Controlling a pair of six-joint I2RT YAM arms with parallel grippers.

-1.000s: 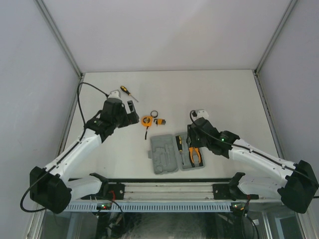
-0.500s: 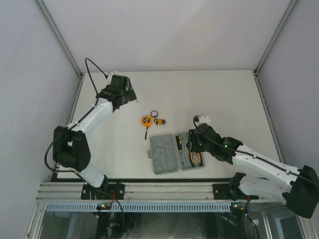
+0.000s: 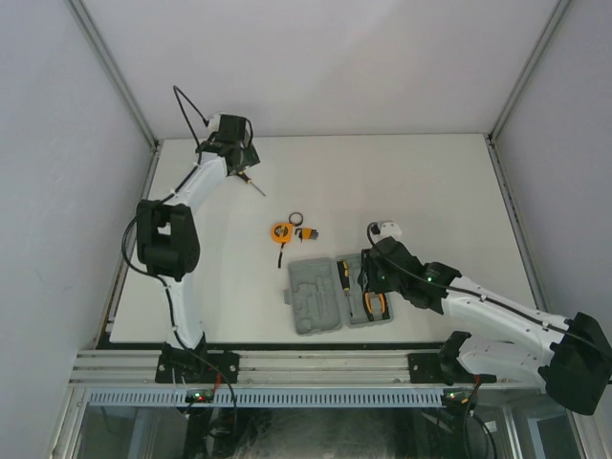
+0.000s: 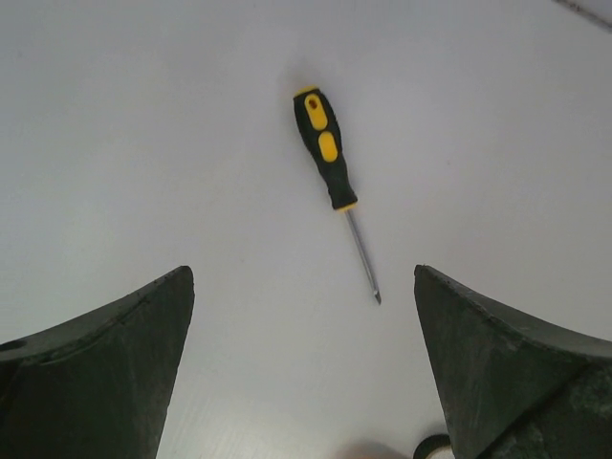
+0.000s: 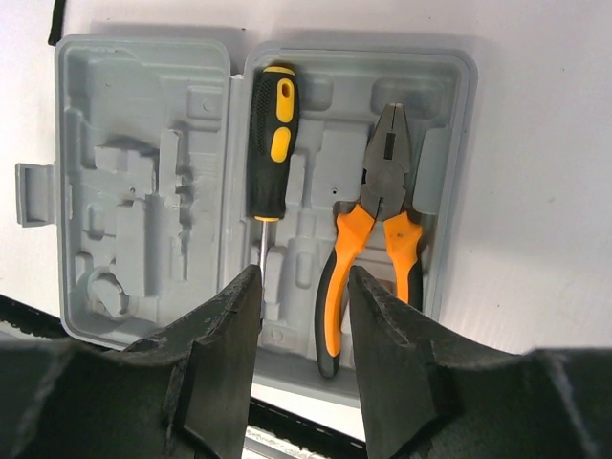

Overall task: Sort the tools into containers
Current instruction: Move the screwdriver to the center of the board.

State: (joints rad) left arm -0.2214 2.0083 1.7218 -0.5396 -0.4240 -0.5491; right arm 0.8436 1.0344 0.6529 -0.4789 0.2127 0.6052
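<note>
A white table (image 3: 411, 182) seen from above, with two robot arms reaching over it. The left arm stretches to the far left corner, where the left gripper (image 4: 301, 277) hovers with its two dark fingers (image 4: 105, 373) spread wide, holding nothing. Just beyond them a loose screwdriver (image 4: 323, 151) with a black-and-yellow handle lies flat on the table, its metal tip pointing away from the gripper. Near the middle of the table sit a round orange tape measure (image 3: 279, 230), a small black ring (image 3: 297, 219) and a little black-and-orange hex key set (image 3: 308, 231), close together. Nearer the arms lies a grey tool case (image 5: 143, 57), opened flat. Its right half holds a second screwdriver (image 5: 273, 143) and orange-handled pliers (image 5: 378, 249), side by side in their moulded recesses. The right gripper (image 5: 303, 277) hangs over the far right part of that half, its fingers (image 5: 225, 363) a little apart and gripping nothing.
</note>
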